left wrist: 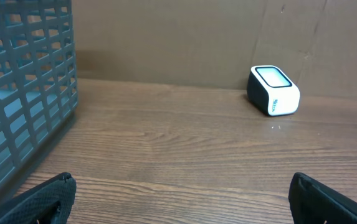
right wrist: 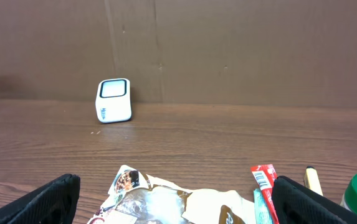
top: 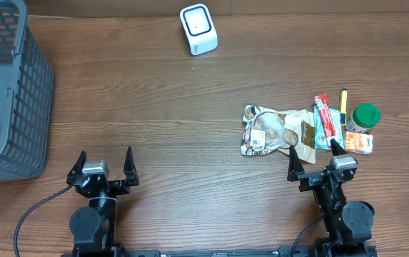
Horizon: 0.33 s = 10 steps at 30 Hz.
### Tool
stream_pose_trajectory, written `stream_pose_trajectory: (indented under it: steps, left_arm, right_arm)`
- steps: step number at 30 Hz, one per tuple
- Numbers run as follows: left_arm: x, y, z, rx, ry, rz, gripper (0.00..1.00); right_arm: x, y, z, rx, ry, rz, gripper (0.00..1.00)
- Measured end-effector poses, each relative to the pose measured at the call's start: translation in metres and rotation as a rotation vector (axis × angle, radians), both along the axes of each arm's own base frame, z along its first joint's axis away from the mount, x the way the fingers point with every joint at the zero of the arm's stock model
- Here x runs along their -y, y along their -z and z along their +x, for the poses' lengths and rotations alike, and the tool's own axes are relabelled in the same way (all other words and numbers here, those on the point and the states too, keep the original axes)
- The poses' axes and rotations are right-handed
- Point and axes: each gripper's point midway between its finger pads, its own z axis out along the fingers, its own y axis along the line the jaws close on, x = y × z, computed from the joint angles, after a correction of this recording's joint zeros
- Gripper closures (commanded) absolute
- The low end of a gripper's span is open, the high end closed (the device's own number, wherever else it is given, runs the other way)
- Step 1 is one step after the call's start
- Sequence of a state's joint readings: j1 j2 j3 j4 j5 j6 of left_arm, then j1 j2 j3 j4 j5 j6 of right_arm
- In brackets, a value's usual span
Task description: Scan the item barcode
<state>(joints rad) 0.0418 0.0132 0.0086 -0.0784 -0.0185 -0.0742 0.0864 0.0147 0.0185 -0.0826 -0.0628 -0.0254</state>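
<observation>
The snack pouch (top: pixel 275 132) lies flat on the right of the wooden surface (top: pixel 154 107), a red packet (top: pixel 323 120) touching its right edge. Just beyond that, a green-lidded jar (top: pixel 365 116), a small orange box (top: pixel 359 143) and a yellow pen (top: pixel 344 98) cluster together. The white scanner (top: pixel 198 29) stands well apart at the far edge, near the middle. The right end effector (top: pixel 312 152) hovers at the pouch's near edge, fingers spread wide, gripping nothing. The left end effector (top: pixel 105 157) is wide open and empty too, over bare wood near the grey basket (top: pixel 4 93).
</observation>
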Motion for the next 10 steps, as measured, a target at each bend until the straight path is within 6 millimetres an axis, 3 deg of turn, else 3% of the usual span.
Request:
stream_pose_trajectory:
  steps: [10]
  left_arm:
    - [0.0000, 0.0000, 0.0000, 0.000, 0.000, 0.000, 0.00]
  right_arm:
    - [0.0000, -0.0001, 0.0000, 0.000, 0.000, 0.000, 0.00]
